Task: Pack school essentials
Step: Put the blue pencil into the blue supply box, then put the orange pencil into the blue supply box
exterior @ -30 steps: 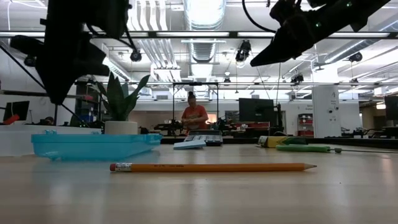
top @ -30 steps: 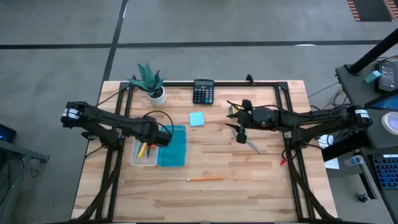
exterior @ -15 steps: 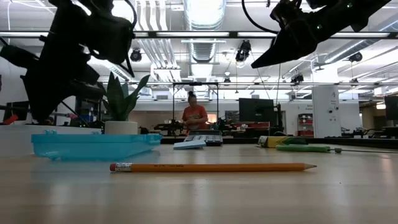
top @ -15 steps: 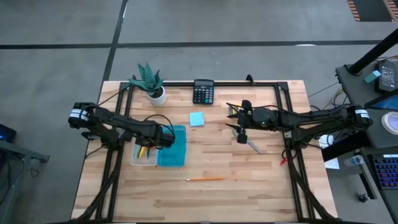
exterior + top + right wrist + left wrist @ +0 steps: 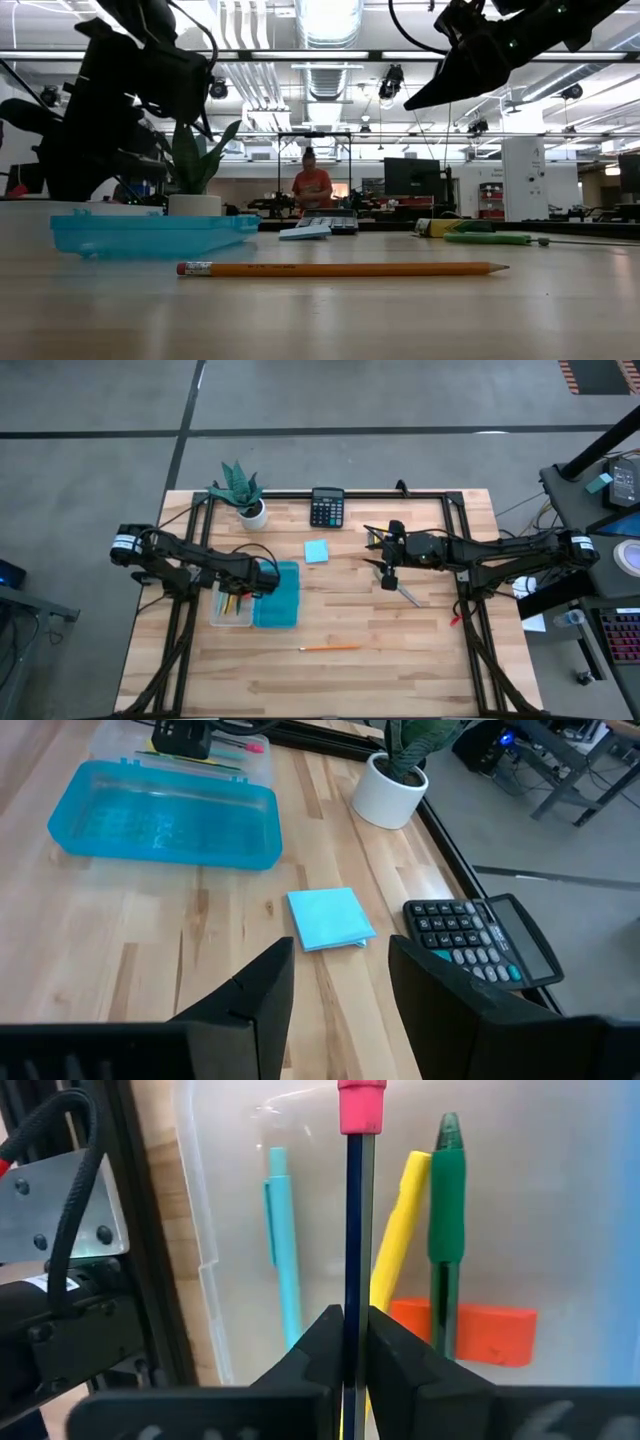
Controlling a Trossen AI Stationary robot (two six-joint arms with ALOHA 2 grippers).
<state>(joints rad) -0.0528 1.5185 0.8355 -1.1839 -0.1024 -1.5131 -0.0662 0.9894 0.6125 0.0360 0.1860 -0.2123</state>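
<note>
We see the wooden tabletop (image 5: 400,660) first, then the clear box (image 5: 231,605) with its teal lid (image 5: 278,596) lying beside it. Our left claw (image 5: 349,1342) hangs over the box, clenched on a dark pencil (image 5: 353,1230) with a pink eraser tip. Inside lie a teal pen (image 5: 283,1250), yellow pen (image 5: 396,1230), green pen (image 5: 446,1210) and red eraser (image 5: 478,1332). Our right claw (image 5: 335,970) hovers released above the tabletop's middle, near the light-blue sticky-note pad (image 5: 330,918). An orange pencil (image 5: 330,648) lies alone near the tabletop's front.

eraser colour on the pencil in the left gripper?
Pink eraser, clearest in the left wrist view.
</note>
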